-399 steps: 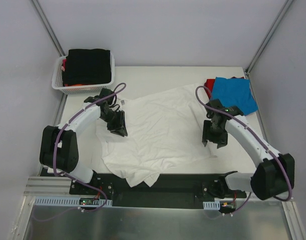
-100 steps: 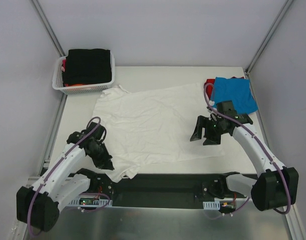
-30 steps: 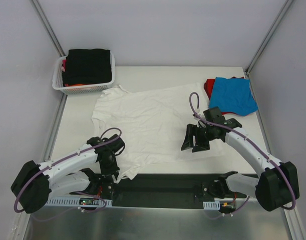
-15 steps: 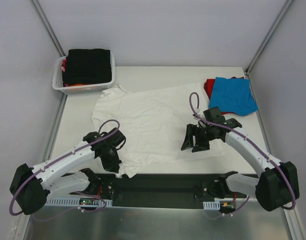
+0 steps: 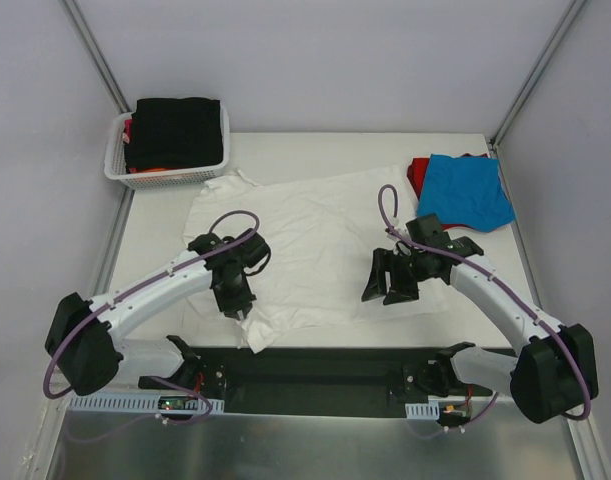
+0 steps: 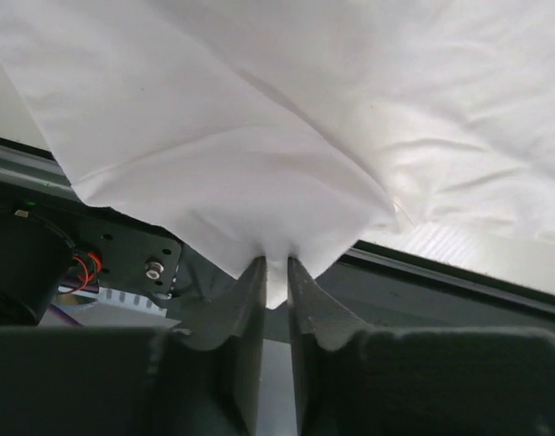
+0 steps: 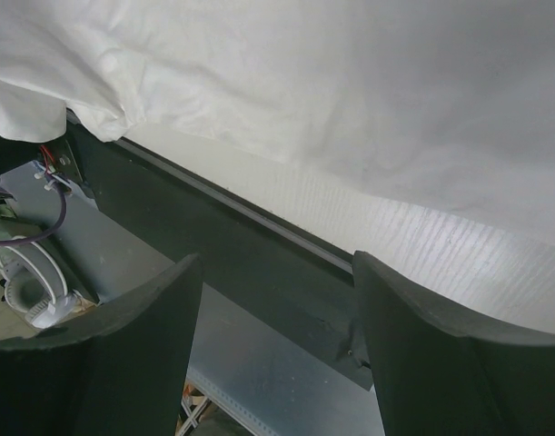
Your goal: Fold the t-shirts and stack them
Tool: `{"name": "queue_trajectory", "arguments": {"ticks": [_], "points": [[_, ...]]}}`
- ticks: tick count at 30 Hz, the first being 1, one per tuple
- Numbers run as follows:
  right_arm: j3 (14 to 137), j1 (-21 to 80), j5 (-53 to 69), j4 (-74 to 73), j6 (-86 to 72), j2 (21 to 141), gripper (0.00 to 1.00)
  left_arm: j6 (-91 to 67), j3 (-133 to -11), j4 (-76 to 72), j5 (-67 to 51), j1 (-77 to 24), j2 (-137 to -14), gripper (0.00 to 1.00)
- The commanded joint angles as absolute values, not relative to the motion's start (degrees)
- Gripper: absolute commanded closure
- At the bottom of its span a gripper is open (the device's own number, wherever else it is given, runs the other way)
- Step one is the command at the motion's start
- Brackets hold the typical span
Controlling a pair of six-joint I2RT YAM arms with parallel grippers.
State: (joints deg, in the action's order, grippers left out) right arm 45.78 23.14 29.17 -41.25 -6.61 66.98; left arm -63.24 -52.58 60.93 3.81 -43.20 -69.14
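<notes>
white t-shirt (image 5: pixel 315 235) spread on the table (image 5: pixel 315 150), one sleeve just beside the basket (image 5: pixel 118 170); left gripper (image 6: pixel 275 265) pinching the shirt's hem corner on the basket's side but nearer the arm bases, fingers pressed together on a peak of cloth, likely lifting it to start a fold; right gripper (image 7: pixel 275 263) spread, holding nothing, low over the shirt edge farthest from the basket, probably placed to take the matching corner; blue t-shirt (image 5: pixel 467 190) on red t-shirt (image 5: pixel 419 172), well apart from the basket across the table, apparently the finished stack; black t-shirt (image 5: pixel 175 130) inside the basket, presumably waiting
</notes>
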Motion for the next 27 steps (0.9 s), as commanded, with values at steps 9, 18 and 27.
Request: {"name": "queue_trajectory", "arguments": {"ticks": [9, 18, 27], "points": [[45.9, 23.4, 27.1, -47.0, -4.4, 60.9, 0.29, -60.5, -56.1, 59.3, 6.9, -45.8, -77.8, 0.3], [43.9, 23.4, 27.2, -46.1, -4.6, 59.6, 0.29, -64.2, -53.5, 59.4, 2.6, -57.8, -75.1, 0.31], [44.5, 23.4, 27.5, -46.4, -4.0, 59.7, 0.29, -71.6, -50.1, 58.0, 1.1, -68.2, -78.7, 0.51]]}}
